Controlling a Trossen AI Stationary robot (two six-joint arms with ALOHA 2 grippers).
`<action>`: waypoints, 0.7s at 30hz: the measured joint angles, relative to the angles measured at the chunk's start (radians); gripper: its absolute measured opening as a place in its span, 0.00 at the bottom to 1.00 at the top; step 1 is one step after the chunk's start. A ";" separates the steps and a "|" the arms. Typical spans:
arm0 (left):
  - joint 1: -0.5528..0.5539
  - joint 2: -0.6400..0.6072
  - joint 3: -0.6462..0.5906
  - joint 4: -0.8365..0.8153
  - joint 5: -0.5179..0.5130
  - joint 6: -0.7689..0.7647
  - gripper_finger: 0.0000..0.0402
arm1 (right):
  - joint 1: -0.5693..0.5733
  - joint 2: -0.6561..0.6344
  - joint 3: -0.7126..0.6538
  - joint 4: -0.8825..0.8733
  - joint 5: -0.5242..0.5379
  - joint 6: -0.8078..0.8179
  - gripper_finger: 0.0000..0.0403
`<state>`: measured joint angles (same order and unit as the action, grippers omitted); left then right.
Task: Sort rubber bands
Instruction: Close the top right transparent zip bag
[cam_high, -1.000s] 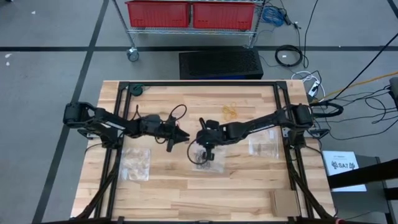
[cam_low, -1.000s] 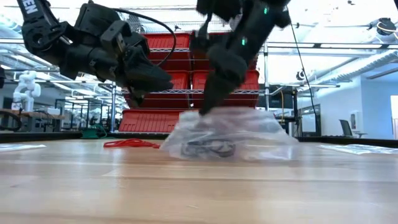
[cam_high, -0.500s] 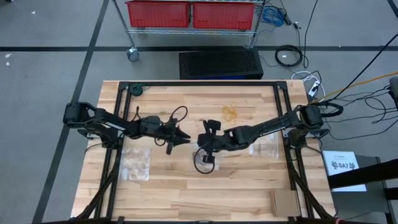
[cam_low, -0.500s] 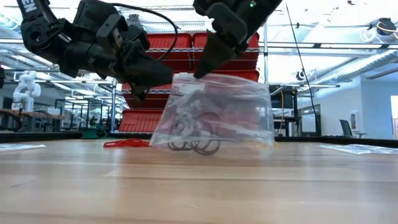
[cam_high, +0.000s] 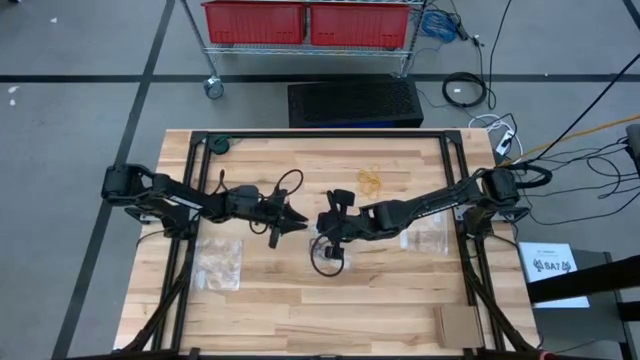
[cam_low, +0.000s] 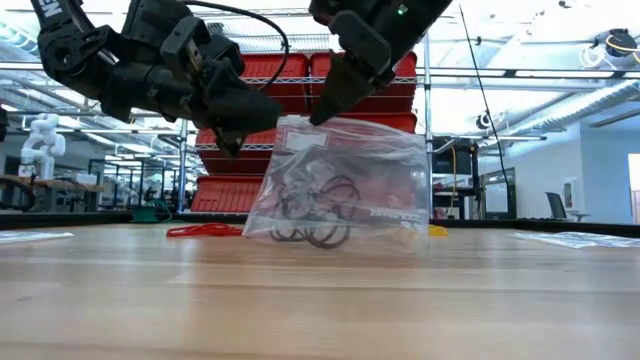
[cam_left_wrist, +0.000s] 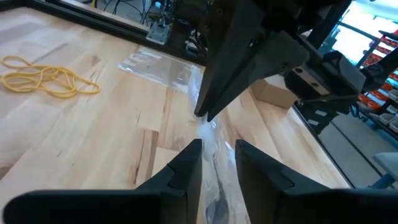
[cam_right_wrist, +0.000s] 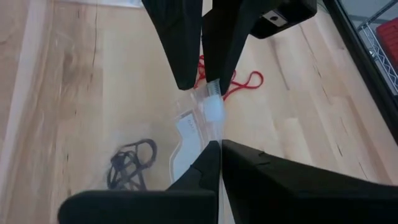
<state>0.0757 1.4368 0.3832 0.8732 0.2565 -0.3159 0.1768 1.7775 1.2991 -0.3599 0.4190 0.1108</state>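
Bag-opening step: R end effector (cam_low: 322, 112) lifts clear bag (cam_low: 345, 180) of black rubber bands (cam_low: 310, 212) by top edge, L end effector (cam_low: 240, 140) closing in on the mouth.

R fingers pinched tight on bag rim, bag hangs w/ bottom near bench (cam_low: 320, 300). L fingers slightly apart, tips at the rim, not gripping yet afaict. Tan bands (cam_high: 371, 180) and red bands (cam_low: 200, 231) loose on bench. Next prob: L grabs opposite lip, pulls mouth open w/o tearing.
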 joint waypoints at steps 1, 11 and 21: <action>0.000 0.000 0.000 -0.002 0.000 0.000 0.23 | 0.000 0.000 0.000 0.005 0.000 0.000 0.00; 0.000 0.000 0.000 -0.003 -0.021 0.008 0.02 | 0.002 0.000 0.000 0.024 0.014 0.000 0.00; 0.003 0.000 0.000 0.000 -0.053 0.117 0.01 | 0.003 -0.005 0.000 0.020 0.024 0.032 0.01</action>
<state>0.0792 1.4368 0.3832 0.8736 0.2040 -0.1991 0.1795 1.7728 1.2991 -0.3397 0.4431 0.1431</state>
